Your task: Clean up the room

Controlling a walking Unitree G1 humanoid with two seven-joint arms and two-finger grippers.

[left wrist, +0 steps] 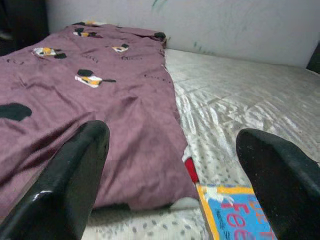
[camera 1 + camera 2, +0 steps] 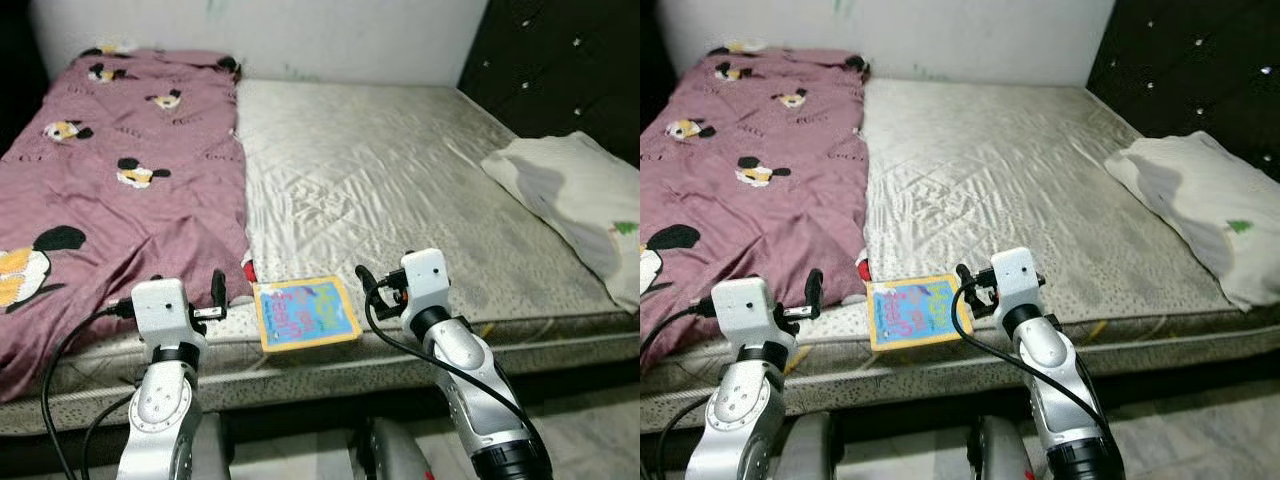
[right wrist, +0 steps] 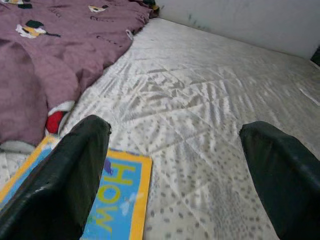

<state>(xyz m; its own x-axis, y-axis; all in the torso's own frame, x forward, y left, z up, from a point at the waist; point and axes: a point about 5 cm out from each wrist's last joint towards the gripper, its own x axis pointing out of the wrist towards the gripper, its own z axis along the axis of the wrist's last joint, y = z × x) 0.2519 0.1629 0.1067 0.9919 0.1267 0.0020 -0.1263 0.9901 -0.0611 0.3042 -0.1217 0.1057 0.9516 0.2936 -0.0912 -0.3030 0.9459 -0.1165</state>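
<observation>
- Mattress (image 2: 400, 170): bare, silvery quilted surface, taking up most of the scene. Slick-looking cloth; a flat thing should slide on it readily.
- Blanket (image 2: 120, 190): maroon with cartoon mice, spread over the robot's left half of the bed, its hem rumpled near the front edge. Soft and limp; it would need gathering or folding, not a pinch at one point.
- Pillow (image 2: 580, 200): white, lying at the far right by the dark tufted headboard (image 2: 570, 70). Light and squashy, well apart from both arms.
- Book (image 2: 305, 313): thin, yellow-bordered, blue cover, lying flat at the mattress's front edge between the two arms, just beside the blanket hem. Likely light and stiff; flat-lying, so hard to pinch from above. Best bet, I judge: nudge it past the edge and grip the overhanging side.
- Small red thing (image 1: 190, 169): tucked under the blanket hem next to the book; can't tell what it is.
- Left gripper (image 1: 180, 180): fingers spread wide, holding nothing, aimed at the blanket hem.
- Right gripper (image 3: 175, 175): fingers likewise wide apart, empty, hovering just right of the book.
</observation>
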